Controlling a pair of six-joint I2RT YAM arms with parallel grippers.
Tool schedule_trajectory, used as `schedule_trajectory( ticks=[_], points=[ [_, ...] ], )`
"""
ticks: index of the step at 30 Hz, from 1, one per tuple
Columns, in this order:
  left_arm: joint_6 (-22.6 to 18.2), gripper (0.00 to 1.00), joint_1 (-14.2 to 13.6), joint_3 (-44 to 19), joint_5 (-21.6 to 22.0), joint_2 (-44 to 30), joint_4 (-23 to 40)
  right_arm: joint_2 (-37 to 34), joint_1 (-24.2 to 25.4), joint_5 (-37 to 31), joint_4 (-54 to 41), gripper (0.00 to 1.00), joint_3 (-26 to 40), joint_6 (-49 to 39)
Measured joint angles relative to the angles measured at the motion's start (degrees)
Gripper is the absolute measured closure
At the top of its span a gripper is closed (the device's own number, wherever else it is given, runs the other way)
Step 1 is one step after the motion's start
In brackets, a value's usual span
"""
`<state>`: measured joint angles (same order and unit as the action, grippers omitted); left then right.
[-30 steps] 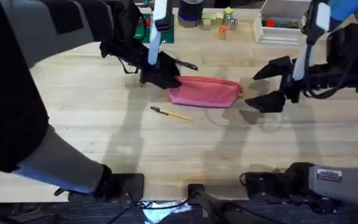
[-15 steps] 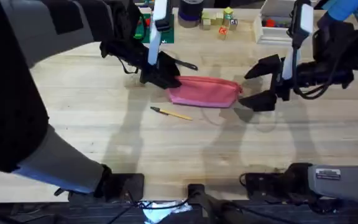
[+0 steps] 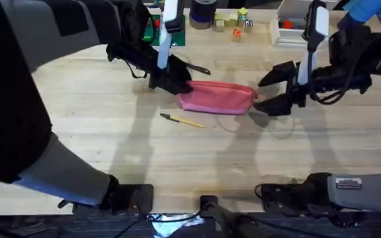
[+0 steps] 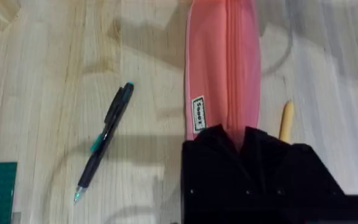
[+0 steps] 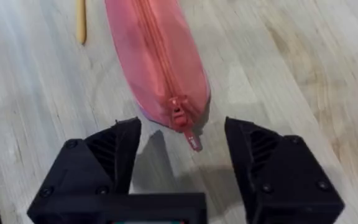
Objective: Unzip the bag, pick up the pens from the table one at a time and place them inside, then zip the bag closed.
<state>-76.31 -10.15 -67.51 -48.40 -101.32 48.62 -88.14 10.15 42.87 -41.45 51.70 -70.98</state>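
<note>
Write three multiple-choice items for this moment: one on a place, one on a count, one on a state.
1. Where does the black pen lie?
A. inside the bag
B. on the table beside the bag
C. in the right gripper

2. How many pens lie on the table?
A. one
B. two
C. four

3. What is the state of the bag's zipper?
A. zipped shut along its length
B. half open
C. fully open

Answers:
1. B, the left wrist view shows it on the wood next to the pink bag.
2. B, the black pen and the tan pen.
3. A, the right wrist view shows the zipper line closed up to the pull, which sits ahead of the open right gripper.
</note>
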Motion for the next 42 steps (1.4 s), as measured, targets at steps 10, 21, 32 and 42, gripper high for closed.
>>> schedule_trajectory(
  ticks=[10, 21, 32, 42],
  points=[
    [0.0, 0.959, 0.0, 0.0, 0.0, 0.0, 0.02, 0.0, -1.26, 0.0, 0.31, 0.76, 0.0, 0.01],
    [0.01, 0.959, 0.0, 0.0, 0.02, 0.0, -0.02, 0.0, -1.24, -0.03, -0.23, 0.971, 0.34, 0.08],
    [0.02, 0.959, 0.11, 0.0, 0.1, 0.0, -0.13, 0.0, -1.39, -0.34, -0.7, 0.971, 8.04, 2.03],
    [0.02, 0.959, 0.11, 0.0, 0.11, 0.0, -0.07, 0.0, -4.51, 0.44, -0.5, 0.971, 8.59, 2.86]
  ],
)
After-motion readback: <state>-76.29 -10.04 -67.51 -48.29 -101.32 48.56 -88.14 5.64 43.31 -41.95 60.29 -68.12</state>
